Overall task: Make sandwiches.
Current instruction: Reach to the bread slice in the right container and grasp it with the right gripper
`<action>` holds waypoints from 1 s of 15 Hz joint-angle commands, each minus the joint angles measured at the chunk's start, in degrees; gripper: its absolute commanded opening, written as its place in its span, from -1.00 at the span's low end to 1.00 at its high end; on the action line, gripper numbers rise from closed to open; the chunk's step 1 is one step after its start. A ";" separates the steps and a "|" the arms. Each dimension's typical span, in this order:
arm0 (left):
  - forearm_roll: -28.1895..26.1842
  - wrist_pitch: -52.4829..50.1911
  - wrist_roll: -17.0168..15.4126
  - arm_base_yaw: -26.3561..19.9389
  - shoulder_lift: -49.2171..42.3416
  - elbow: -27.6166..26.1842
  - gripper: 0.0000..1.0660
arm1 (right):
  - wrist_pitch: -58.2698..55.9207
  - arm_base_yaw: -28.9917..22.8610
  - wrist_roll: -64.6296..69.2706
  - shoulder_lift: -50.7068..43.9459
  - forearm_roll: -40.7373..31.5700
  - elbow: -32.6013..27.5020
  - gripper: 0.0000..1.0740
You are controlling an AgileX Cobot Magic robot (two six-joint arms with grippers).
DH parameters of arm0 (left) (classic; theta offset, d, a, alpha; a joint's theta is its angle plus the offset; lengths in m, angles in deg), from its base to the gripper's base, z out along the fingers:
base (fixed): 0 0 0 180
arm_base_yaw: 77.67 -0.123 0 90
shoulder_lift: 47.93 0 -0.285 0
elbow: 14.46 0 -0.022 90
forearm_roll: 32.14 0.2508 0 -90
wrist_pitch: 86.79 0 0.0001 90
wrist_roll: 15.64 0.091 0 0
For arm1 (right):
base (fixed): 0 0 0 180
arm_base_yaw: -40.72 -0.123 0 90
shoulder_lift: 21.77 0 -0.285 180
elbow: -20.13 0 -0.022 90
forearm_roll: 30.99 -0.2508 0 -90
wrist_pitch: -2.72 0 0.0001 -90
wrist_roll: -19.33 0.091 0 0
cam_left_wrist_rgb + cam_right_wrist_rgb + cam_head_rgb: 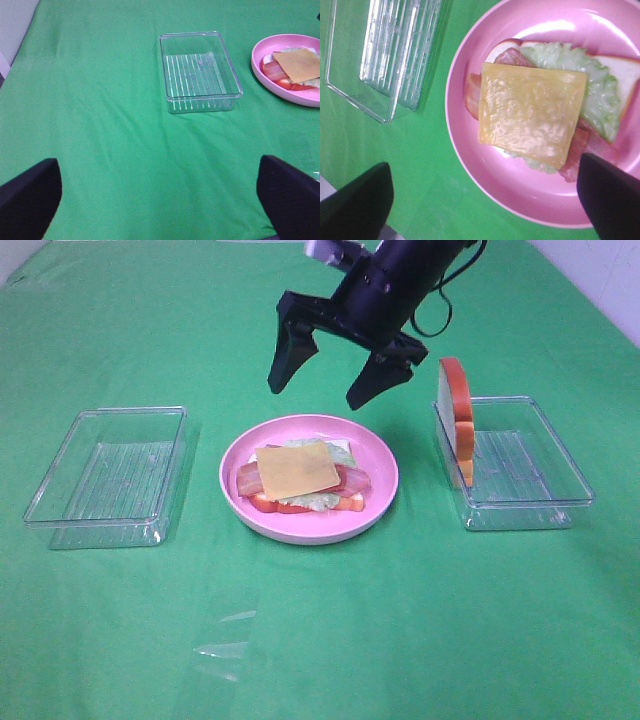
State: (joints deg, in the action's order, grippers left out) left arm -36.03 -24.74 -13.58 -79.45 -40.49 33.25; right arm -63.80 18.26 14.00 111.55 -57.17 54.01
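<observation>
Cheese square [298,468] lies atop bacon, lettuce and the bottom bread on the pink plate [380,455]; right gripper [330,373] hovers just above it, jaws spread wide and empty, left gripper [160,200] also apart. Likely next: fetch the upright bread slice [455,420] from the right clear tray [560,490] as the lid; the tray wall could hinder the grasp, while the left clear tray [60,490] is well apart.

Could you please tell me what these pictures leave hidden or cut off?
- Exterior high: the bottom bread lies mostly under cheese, bacon and lettuce.
- Exterior high: the left claw is out of frame.
- Left wrist: the plate is cut by the edge.
- Right wrist: the clear tray is cropped.
</observation>
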 commanded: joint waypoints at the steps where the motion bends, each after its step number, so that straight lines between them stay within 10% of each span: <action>1: -0.52 -0.63 -0.17 -0.29 -0.63 0.00 0.83 | -5.90 -0.06 2.23 -2.29 5.56 3.32 0.80; 8: -0.52 -0.63 -0.17 -0.29 -0.57 0.00 0.83 | -10.14 3.67 14.04 -5.73 28.25 8.82 0.80; 15: -0.52 -0.63 -0.17 -0.29 -0.57 0.00 0.83 | -10.14 9.40 16.33 -3.38 25.27 8.42 0.79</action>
State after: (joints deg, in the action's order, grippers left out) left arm -36.09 -24.74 -13.58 -79.45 -40.49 33.25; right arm -66.96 27.60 29.64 107.88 -31.33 62.72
